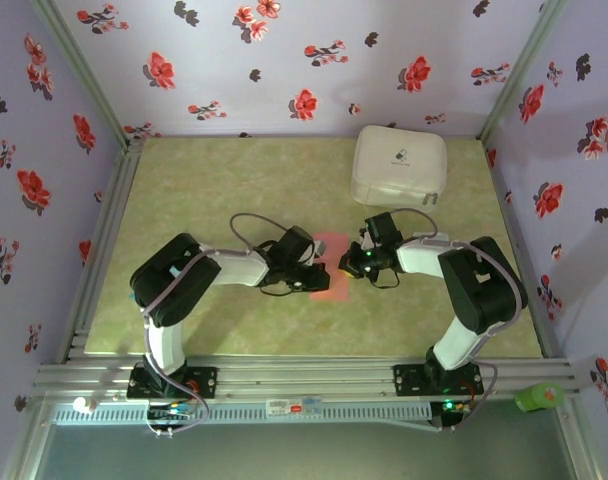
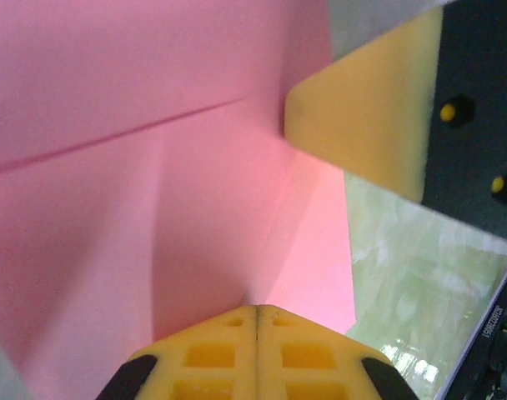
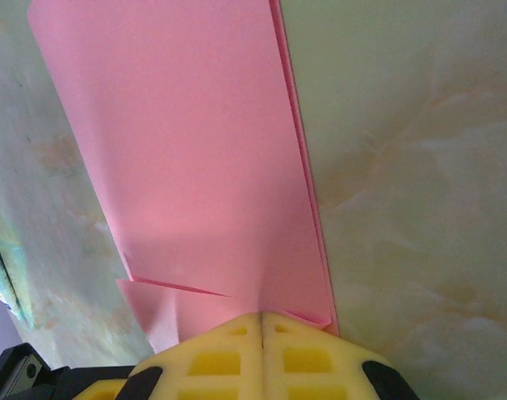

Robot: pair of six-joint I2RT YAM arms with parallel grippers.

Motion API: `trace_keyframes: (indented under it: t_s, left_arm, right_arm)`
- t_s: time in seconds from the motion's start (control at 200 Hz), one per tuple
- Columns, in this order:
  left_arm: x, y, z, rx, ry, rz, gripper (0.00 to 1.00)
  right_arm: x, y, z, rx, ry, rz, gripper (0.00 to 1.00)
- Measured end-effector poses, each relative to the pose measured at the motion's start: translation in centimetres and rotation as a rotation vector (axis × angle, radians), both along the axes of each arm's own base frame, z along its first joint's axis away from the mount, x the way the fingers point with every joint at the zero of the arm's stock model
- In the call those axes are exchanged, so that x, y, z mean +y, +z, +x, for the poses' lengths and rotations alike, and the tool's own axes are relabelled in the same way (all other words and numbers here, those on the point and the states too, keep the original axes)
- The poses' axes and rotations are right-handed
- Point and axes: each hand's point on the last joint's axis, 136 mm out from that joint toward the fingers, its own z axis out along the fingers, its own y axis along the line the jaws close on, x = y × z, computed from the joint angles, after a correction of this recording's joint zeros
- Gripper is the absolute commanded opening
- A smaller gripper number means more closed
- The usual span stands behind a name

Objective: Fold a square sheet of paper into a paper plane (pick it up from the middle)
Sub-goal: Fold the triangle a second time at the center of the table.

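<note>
Lavender wallpaper (image 1: 284,60) strewn with red and dark flowers closes me in at nine, twelve and three o'clock, its corners joined by pale metal posts (image 1: 84,75). Beneath me lies a green marbled tabletop (image 1: 204,190), evenly lit. A silver rail (image 1: 314,378) runs along six o'clock.

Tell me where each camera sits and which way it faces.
Top external: above and behind the bases, looking down at the table; both arms, left pincer and right pincer meeting over the salmon paper, white case beyond.
Left wrist: on the left arm, looking along its shut fingertips at creased paper; a right pincer finger shows upper right.
Right wrist: on the right arm, looking along its shut fingertips at folded paper on the table.
Shared: all see the paper.
</note>
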Motion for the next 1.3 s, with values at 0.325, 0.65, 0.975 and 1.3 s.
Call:
trace_keyframes:
  t_s: [0.325,0.65,0.975,1.3]
  left_arm:
    - [2.2,-0.1,-1.7,0.007,0.011,0.011,0.04]
    - [3.8,-0.1,-2.8,0.010,0.020,0.024,0.03]
    - [3.9,1.4,-2.8,-0.008,0.046,-0.036,0.03]
    - [1.0,2.3,0.1,-0.035,0.052,-0.081,0.00]
  right_arm:
    - [0.0,0.0,0.0,0.003,0.000,-0.002,0.00]
    - [-0.1,0.0,0.0,0.005,-0.001,-0.006,0.00]
    - [-0.1,0.0,0.0,0.009,-0.004,-0.013,0.00]
    - [-0.1,0.1,0.1,0.009,-0.005,-0.015,0.00]
